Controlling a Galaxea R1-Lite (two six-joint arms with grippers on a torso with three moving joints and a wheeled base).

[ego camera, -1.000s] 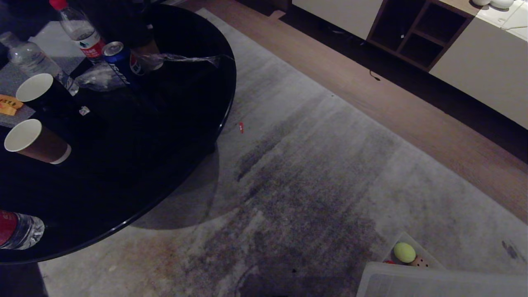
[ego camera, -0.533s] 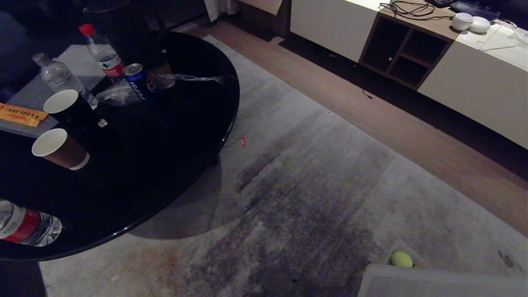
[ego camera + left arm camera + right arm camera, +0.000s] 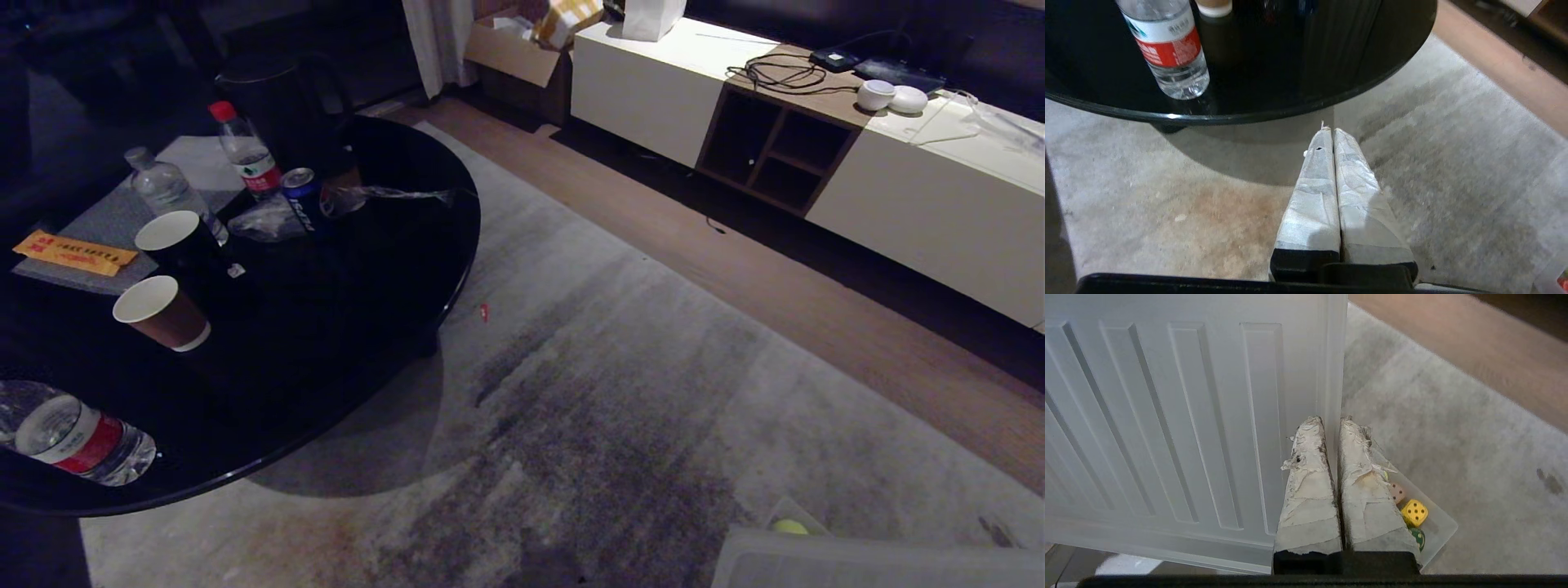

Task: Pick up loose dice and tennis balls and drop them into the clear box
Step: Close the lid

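1. Both grippers, left gripper and right gripper, are pressed closed and empty.
2. One tennis ball and the beige dice lie inside the clear box.
3. Collecting looks finished; next means scanning the rug for strays.

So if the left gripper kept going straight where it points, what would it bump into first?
Probably the rug: the shut left gripper points down at it, just short of the black table. Depth is hard to judge.

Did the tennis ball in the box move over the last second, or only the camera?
No. The tennis ball sits by the same corner of the clear box; both slid down together with the round table, so the camera tilted up.
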